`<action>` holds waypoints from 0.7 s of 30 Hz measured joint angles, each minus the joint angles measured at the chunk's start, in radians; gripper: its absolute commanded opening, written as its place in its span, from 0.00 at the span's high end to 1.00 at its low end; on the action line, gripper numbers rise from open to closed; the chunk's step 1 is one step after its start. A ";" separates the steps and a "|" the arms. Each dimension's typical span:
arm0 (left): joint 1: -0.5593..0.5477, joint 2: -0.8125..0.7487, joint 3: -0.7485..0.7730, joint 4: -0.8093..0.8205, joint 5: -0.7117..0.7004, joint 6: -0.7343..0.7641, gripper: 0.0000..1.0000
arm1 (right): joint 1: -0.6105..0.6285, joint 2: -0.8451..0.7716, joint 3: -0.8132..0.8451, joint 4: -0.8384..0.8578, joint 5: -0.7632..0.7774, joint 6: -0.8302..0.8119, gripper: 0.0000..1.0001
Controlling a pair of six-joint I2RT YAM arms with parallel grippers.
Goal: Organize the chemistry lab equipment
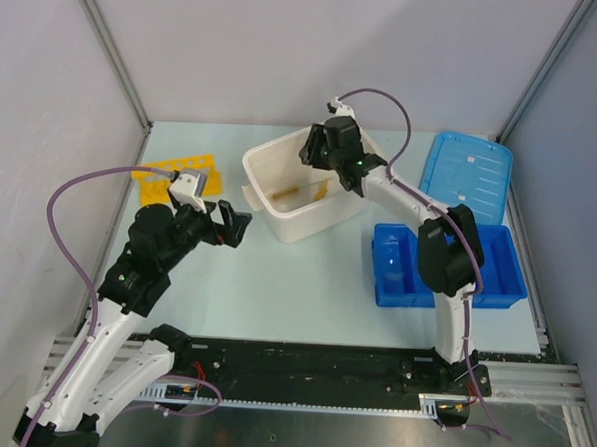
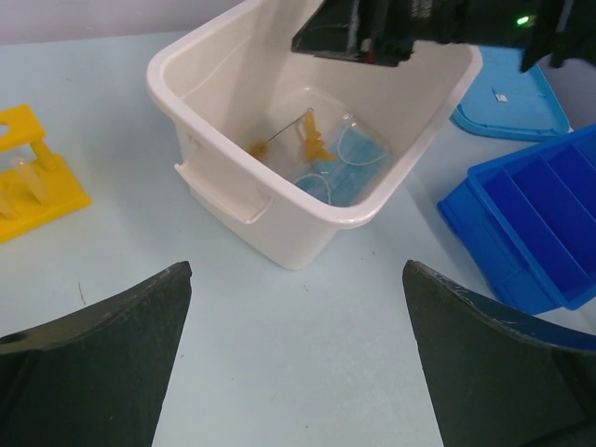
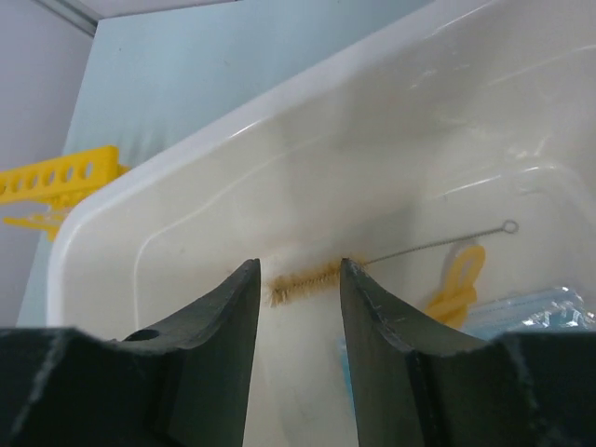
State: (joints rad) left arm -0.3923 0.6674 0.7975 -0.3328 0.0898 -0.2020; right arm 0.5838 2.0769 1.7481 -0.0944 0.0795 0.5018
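Note:
The thin wire brush (image 3: 305, 279) lies inside the white tub (image 1: 279, 220), its tan bristles just beyond my right gripper's open fingertips. My right gripper (image 3: 298, 270) hangs over the tub (image 1: 320, 163), empty. A yellow-amber looped piece (image 3: 456, 284), clear tubes (image 2: 358, 140) and a pale blue square piece (image 2: 349, 182) lie on the tub floor beside the brush (image 2: 259, 146). The yellow holed tube rack (image 1: 181, 172) stands left of the tub. My left gripper (image 1: 242, 224) is wide open and empty (image 2: 296, 275), above the table near the tub's front corner.
The blue divided tray (image 1: 491, 274) sits right of the tub, beside the right arm. The blue lid (image 1: 468, 175) lies at the back right. Grey walls close in on the left, right and rear.

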 measured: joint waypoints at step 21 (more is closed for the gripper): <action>0.005 -0.011 0.000 -0.030 -0.263 -0.086 0.00 | -0.420 -0.414 -0.203 -0.300 0.129 -0.244 0.52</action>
State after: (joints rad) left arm -0.3878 0.6563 0.7979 -0.3630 -0.1734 -0.2882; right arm 0.1635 1.6627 1.5452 -0.3946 0.2085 0.2581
